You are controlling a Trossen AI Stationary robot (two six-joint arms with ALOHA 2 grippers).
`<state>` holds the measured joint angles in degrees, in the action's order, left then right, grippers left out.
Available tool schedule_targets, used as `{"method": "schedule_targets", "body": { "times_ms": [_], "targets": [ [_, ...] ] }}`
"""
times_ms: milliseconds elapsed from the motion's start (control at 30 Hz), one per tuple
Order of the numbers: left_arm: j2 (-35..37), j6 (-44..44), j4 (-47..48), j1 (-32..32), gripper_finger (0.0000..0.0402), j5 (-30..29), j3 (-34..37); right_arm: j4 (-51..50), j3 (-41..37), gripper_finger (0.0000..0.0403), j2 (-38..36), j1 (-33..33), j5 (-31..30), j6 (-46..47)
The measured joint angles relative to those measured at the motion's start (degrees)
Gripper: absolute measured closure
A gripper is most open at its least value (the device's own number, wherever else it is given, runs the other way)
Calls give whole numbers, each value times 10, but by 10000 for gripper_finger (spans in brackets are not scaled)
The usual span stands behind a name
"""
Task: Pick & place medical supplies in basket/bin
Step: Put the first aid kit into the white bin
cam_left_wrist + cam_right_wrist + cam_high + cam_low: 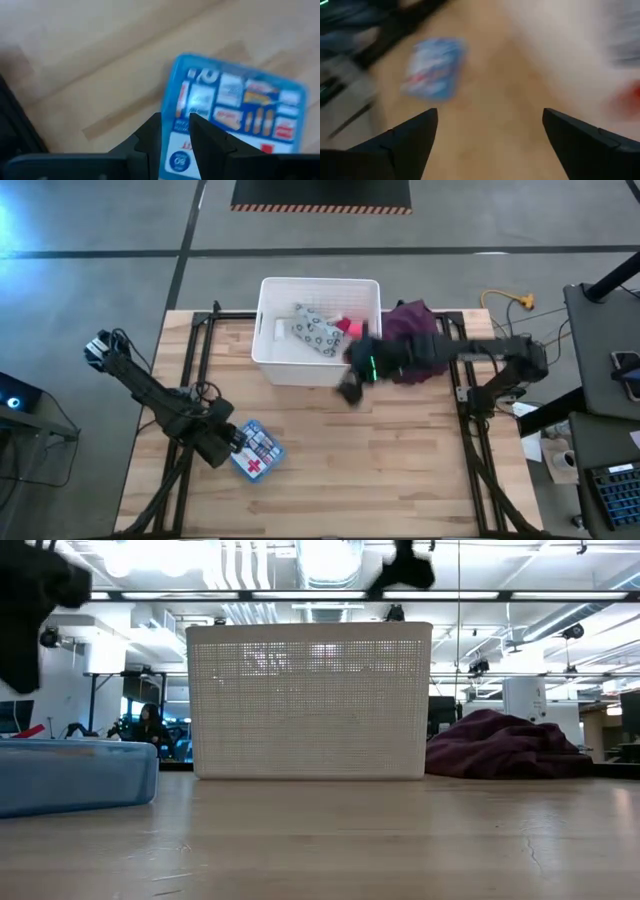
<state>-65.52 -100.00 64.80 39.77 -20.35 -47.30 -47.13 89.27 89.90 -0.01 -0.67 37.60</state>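
A white ribbed basket (270, 345) (310, 700) stands at the table's far middle. Inside it lie a pale green patterned pouch (314, 330) and a red-pink piece (346, 327). A blue packet with a red cross (257, 452) (75, 775) (235, 105) (435, 67) lies flat on the table's near left. My left gripper (228, 440) (175, 122) hangs above the packet's left edge with only a narrow gap between its fingers, and it touches nothing. My right gripper (350, 385) (490, 125) is wide open and empty. It hovers high by the basket's near right corner.
A dark purple cloth (410, 330) (510, 745) lies bunched on the table right of the basket, under my right arm. Bare wood (380, 470) stretches across the table's near middle and right. Dark frame rails (470, 450) run along both sides.
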Motion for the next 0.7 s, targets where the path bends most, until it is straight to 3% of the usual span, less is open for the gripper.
{"method": "schedule_targets", "body": {
  "times_ms": [100, 233, 400, 567, 700],
  "targets": [
    [3, -23, -26, -1, 320, 52, 49, 77, -52, 73, -1, 53, 14, 19],
    [3, -87, -70, 5, 320, 110, 113, 242, -129, 102, 35, 70, 53, 70],
    [2, -125, -99, 31, 320, 99, 118, 459, -161, 129, 114, 79, 87, 149],
    [2, -146, -129, 34, 320, 97, 144, 549, -96, 153, 254, 74, 139, 188],
    [2, -138, -250, 34, 320, 99, 184, 545, -3, 169, 337, 81, 174, 177]
  ]
}}
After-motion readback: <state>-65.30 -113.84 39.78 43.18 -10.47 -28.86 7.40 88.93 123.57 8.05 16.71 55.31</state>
